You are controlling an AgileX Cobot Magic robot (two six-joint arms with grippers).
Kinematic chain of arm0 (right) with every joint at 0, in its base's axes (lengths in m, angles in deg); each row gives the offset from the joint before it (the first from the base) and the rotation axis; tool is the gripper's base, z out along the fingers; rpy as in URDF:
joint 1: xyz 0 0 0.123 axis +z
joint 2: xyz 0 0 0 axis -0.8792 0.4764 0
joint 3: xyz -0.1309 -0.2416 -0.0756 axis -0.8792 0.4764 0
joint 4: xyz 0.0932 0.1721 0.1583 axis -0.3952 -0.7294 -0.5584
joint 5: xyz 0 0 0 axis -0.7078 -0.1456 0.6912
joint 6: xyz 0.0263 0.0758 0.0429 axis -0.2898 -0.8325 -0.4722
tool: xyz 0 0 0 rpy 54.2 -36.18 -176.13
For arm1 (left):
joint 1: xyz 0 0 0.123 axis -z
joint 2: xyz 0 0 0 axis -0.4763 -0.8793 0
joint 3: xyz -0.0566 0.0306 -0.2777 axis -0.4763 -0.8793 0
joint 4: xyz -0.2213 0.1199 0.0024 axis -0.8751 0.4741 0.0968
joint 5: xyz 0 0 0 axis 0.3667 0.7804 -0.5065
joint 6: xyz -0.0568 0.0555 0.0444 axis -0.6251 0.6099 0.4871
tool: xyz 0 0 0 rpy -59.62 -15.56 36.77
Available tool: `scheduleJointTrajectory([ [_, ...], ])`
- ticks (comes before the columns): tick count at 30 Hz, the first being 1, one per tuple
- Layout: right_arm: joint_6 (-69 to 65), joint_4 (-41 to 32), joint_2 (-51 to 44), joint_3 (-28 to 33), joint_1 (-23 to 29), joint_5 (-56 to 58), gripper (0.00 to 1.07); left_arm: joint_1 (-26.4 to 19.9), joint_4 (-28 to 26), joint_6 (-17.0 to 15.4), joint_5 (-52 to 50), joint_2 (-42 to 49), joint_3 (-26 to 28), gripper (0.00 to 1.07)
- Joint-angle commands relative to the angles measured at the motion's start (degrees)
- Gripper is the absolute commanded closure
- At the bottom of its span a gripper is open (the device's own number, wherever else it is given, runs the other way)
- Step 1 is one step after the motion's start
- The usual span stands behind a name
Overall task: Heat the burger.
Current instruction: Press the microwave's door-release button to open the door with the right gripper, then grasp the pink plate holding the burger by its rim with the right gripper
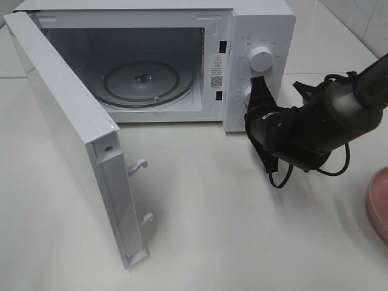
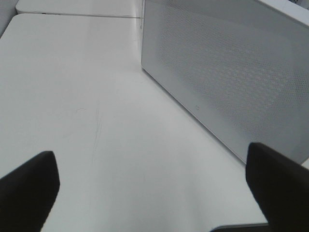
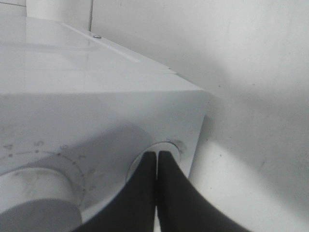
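Burger first: you cannot see it in any of your three views, so where it sits I cannot tell. The microwave (image 1: 257, 30) stands at the far edge of the desk (image 1: 242, 212). Its door (image 1: 66, 139) is swung wide toward the left edge, and the glass turntable (image 1: 142, 82) inside is bare. A pink plate (image 1: 379, 203) peeks in at the right edge, and the part you see carries nothing.

Your right tool (image 1: 260, 91) is clenched, its fingers (image 3: 145, 193) pressed together with nothing between them. The tips sit at the lower knob (image 1: 247, 95), below the upper knob (image 1: 260, 57). Whether they touch the knob, I cannot tell.

Your left tool (image 2: 150, 166) is released, jaws spread wide over bare desk, near a white dotted panel (image 2: 227, 72) of the microwave. It does not show in the high view.

By my reading, you have one step done: the oven is open and ready to load. Everything else is left. You need to find the burger, set it on the turntable, shut the door and turn the timer. With the door open and the chamber bare, turning a knob now seems premature.
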State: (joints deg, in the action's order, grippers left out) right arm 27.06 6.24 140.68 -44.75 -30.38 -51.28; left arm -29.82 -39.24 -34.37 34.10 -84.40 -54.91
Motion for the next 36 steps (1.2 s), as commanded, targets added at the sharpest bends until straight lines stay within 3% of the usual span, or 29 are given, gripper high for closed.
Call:
scheduleJointTrajectory([
  [1, 2.12, 0.63, -1.43, 0.97, -0.29, 1.83, 1.07, 0.06, -0.23, 0.00, -0.80, 0.17, -0.06, 0.08],
  [12, 15.24, 0.86, -7.73, 3.50, -0.29, 9.51, 1.07, 0.06, -0.23, 0.00, -0.80, 0.17, -0.06, 0.08],
  [23, 43.54, 0.86, -12.72, 3.67, -0.40, 27.33, 1.07, 0.06, -0.23, 0.00, -0.80, 0.17, -0.06, 0.08],
  [25, 53.74, 2.18, -14.32, 3.67, -0.40, 33.58, 1.07, 0.06, -0.23, 0.00, -0.80, 0.17, -0.06, 0.08],
  [28, 56.15, 3.09, -14.78, 3.67, -0.40, 35.41, 1.07, 0.06, -0.23, 0.00, -0.80, 0.17, -0.06, 0.08],
  [36, 59.87, 19.31, -20.40, 3.61, -4.98, 53.51, 1.06, 0.06, -0.23, 0.00, -0.80, 0.17, -0.06, 0.08],
])
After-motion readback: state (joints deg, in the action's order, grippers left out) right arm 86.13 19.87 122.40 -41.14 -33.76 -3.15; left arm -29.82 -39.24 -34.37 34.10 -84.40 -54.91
